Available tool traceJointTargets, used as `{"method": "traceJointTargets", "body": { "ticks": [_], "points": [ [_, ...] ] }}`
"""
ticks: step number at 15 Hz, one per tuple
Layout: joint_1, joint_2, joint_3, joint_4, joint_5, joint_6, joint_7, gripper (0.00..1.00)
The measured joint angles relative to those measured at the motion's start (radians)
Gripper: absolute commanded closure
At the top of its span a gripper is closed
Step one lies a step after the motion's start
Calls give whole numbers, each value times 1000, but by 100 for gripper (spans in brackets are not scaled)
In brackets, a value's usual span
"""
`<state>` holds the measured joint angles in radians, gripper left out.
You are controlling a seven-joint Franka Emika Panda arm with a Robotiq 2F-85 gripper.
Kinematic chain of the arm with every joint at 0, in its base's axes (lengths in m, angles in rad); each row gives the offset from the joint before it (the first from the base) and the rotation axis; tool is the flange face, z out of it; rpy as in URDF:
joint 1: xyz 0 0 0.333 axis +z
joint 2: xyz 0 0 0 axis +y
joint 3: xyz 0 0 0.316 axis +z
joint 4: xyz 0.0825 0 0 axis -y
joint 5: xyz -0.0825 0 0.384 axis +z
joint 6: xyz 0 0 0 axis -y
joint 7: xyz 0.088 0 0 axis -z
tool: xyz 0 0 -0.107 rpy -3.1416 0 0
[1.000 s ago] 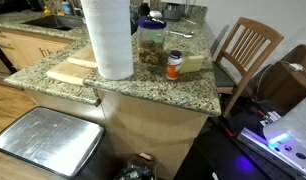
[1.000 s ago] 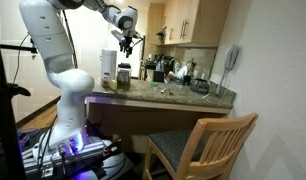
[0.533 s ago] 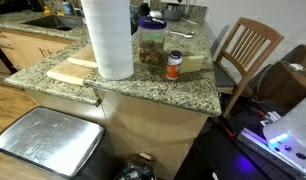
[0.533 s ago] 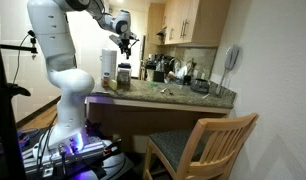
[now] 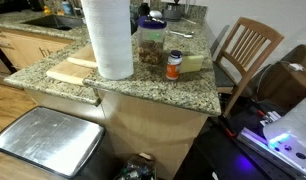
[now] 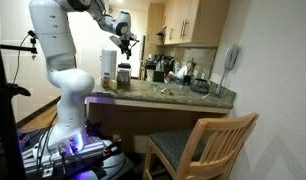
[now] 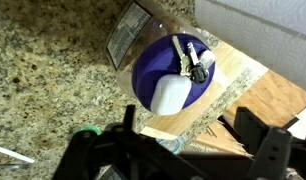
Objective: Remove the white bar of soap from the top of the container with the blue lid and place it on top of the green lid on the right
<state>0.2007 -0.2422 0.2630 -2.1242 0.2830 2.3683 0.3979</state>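
In the wrist view the white bar of soap [image 7: 168, 96] lies on the near edge of the dark blue lid [image 7: 158, 62] of the clear jar. A small black and white object [image 7: 194, 62] lies on the lid beside it. My gripper [image 7: 193, 140] is open and empty, hovering above the jar, its dark fingers framing the bottom of the picture. In both exterior views the jar [image 5: 150, 46] stands on the granite counter [image 5: 183, 90] by the paper-towel roll, with my gripper [image 6: 124, 40] high above it in the second. A bit of green [image 7: 85, 131] shows by my finger.
A tall white paper-towel roll [image 5: 108, 38] stands on the granite counter beside the jar. A small orange bottle [image 5: 174, 66] and a yellowish block [image 5: 194, 62] sit nearby. A wooden chair [image 5: 248, 48] and a metal bin [image 5: 48, 140] stand by the counter.
The arm has swung and the gripper has shifted slightly sideways above the jar over the last second. The soap and the jar have not moved.
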Motion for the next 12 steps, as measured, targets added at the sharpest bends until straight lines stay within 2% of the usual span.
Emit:
{"method": "traceJointTargets", "body": {
  "ticks": [5, 9, 12],
  "points": [
    [12, 76, 29, -5, -21, 141, 52, 0],
    [12, 105, 45, -5, -149, 162, 160, 0],
    [14, 105, 45, -5, -157, 162, 173, 0]
  ]
}}
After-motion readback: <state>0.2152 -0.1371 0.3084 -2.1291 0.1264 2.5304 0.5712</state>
